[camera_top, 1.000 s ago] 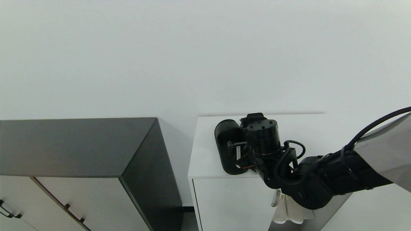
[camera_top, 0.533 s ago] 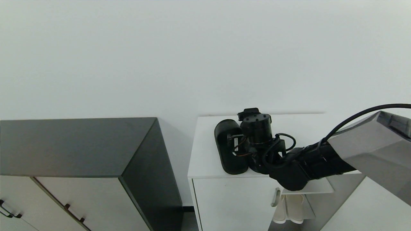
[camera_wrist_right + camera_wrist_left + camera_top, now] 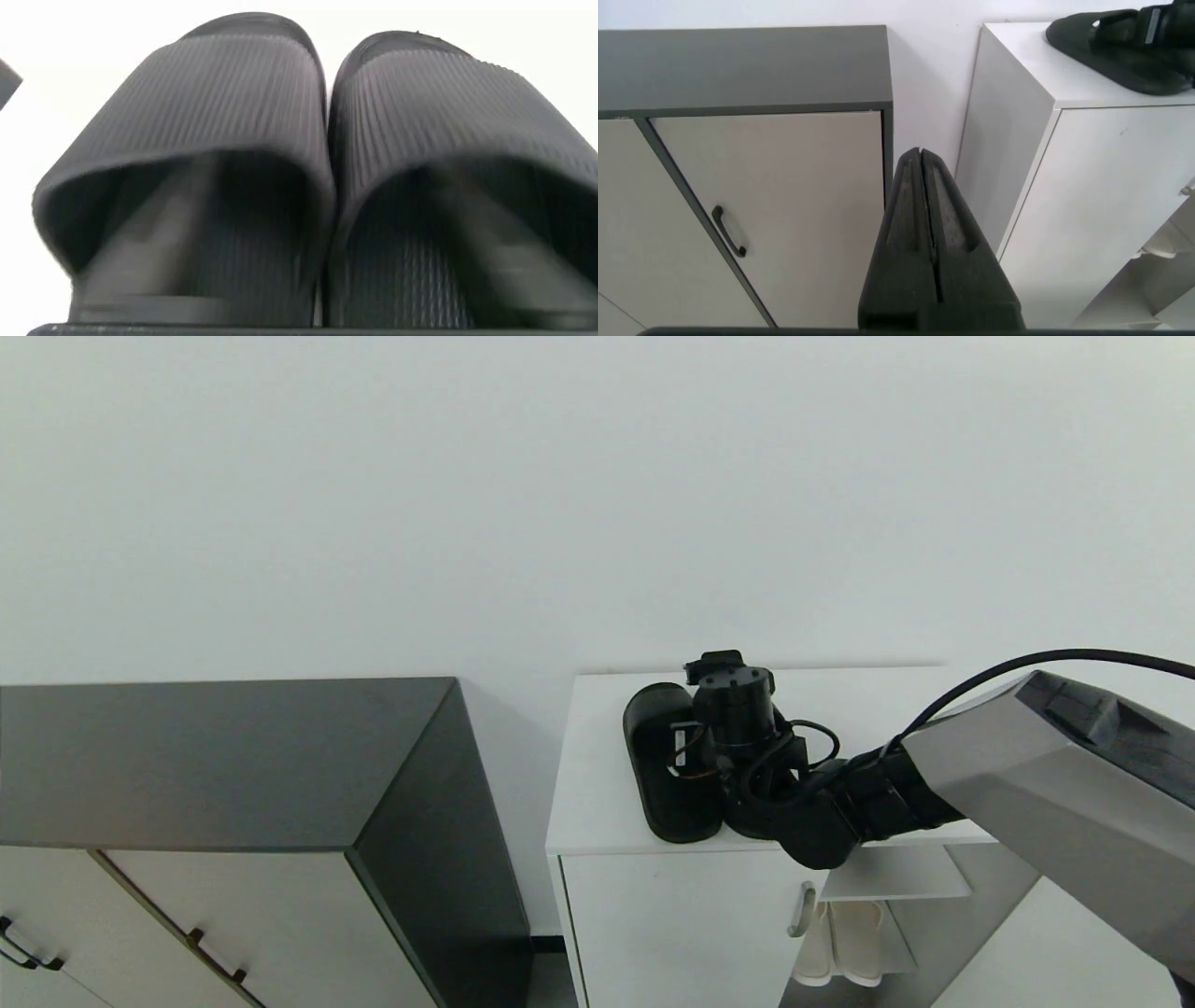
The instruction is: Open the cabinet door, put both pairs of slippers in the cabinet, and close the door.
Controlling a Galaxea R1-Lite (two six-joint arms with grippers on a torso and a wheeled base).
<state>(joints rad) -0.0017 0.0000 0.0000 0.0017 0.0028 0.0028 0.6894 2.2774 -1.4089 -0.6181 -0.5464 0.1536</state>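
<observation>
Black ribbed rubber slippers (image 3: 280, 121) on a smooth white cabinet (image 3: 597, 784).
Right gripper (image 3: 689, 761) enters from 4 o'clock, arm low, fingers spread, one under each strap; left gripper (image 3: 922, 215) pressed closed, empty.

Two black slippers (image 3: 187, 140), two white slippers (image 3: 840, 943), white cabinet (image 3: 672, 915), dark-topped cabinet (image 3: 224, 756).

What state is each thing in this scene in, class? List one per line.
White cabinet: right door open, left door shut.
White slippers: inside the cabinet, on a low shelf.
Black slippers: on the cabinet top, side by side.
Right claw: open, one finger in each black slipper.
Left claw: shut, empty.
Dark cabinet: doors shut.
</observation>
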